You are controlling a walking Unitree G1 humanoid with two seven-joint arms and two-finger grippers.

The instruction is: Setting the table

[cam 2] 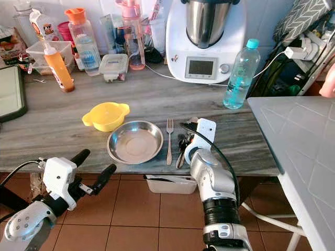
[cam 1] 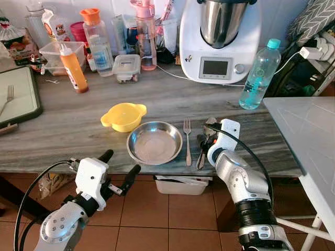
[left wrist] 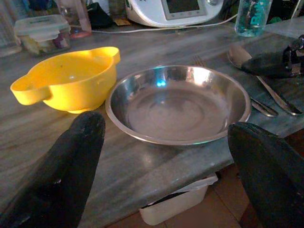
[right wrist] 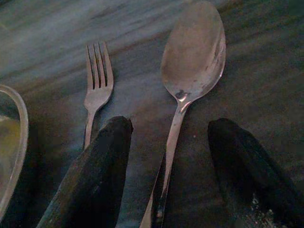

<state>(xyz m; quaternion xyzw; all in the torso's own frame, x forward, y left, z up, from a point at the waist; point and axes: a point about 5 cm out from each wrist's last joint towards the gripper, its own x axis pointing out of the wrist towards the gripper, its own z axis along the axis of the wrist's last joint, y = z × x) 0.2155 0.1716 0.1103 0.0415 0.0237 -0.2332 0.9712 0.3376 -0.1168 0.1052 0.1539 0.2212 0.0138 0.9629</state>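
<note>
With the right gripper (right wrist: 166, 175) spread wide astride the spoon (right wrist: 192, 61) lying beside the fork (cam 1: 187, 140) on the tabletop (cam 1: 78, 130), lift straight clear to avoid nudging either; the left gripper (cam 1: 119, 166) hangs open.

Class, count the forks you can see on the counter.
2. One fork lies just right of the steel bowl; another fork rests on the tray at far left. Clutter may hide more.
</note>
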